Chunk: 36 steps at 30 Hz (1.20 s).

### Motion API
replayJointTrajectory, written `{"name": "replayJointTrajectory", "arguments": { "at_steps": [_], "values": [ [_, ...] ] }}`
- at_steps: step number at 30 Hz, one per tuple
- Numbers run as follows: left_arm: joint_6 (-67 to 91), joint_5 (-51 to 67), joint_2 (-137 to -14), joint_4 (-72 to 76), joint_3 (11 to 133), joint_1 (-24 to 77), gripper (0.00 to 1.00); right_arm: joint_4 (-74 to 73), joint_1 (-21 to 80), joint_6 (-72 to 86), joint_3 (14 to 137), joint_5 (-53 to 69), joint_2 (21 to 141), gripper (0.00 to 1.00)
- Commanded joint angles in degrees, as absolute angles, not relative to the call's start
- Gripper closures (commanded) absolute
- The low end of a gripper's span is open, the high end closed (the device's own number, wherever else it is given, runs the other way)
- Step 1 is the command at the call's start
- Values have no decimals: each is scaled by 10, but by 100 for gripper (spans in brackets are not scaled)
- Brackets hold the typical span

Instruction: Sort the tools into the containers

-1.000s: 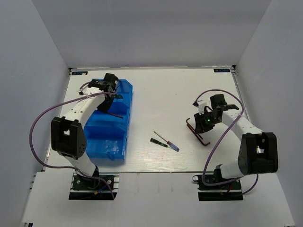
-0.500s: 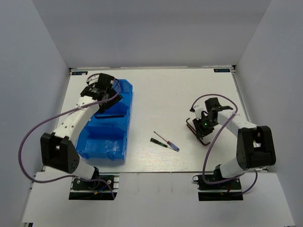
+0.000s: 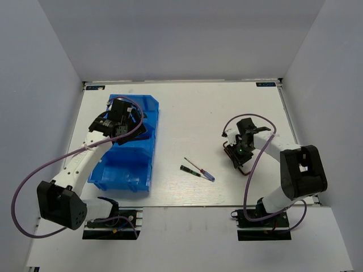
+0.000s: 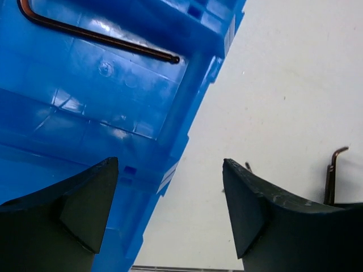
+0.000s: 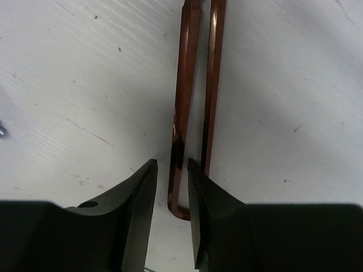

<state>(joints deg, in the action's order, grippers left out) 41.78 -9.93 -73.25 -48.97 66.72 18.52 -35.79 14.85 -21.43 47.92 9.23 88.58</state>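
Observation:
The three joined blue bins [image 3: 148,161] stand at the left. My left gripper [image 3: 129,126] hangs open and empty over their right side. In the left wrist view [image 4: 170,161] one dark hex key [image 4: 96,35] lies inside a bin [image 4: 85,102]. My right gripper [image 3: 241,148] is down on the table at the right. In the right wrist view [image 5: 172,164] its jaws are narrowly open and straddle the left of two parallel reddish-brown hex keys [image 5: 180,102]. A small gap shows on the left side of that key. The stubby green screwdriver lies at mid-table.
The red-blue thin screwdriver [image 3: 201,170] and the green-black one [image 3: 189,169] lie side by side at mid-table. The tip of a hex key [image 4: 330,175] shows on the white table beyond the bins. Grey walls enclose the table.
My left gripper has risen a little and turned above the bins. My right gripper has come down over the hex keys.

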Motion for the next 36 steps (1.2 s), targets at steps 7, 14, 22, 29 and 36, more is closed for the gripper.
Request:
{"name": "replayJointTrajectory", "arguments": {
  "at_steps": [7, 14, 22, 29, 36],
  "values": [
    [377, -31, -679, -483, 624, 219, 20, -301, 210, -207, 449, -7, 946, 100],
    [337, 0, -592, -440, 635, 229, 20, -403, 219, -276, 660, 175, 946, 100],
    [363, 18, -462, -372, 613, 229, 23, -455, 301, -344, 932, 458, 1064, 100],
    [381, 23, -410, -410, 606, 229, 27, -218, 395, -260, 1027, 504, 1156, 100],
    [387, 18, -392, -445, 628, 229, 27, -75, 471, -109, 1185, 390, 1279, 100]
  ]
}}
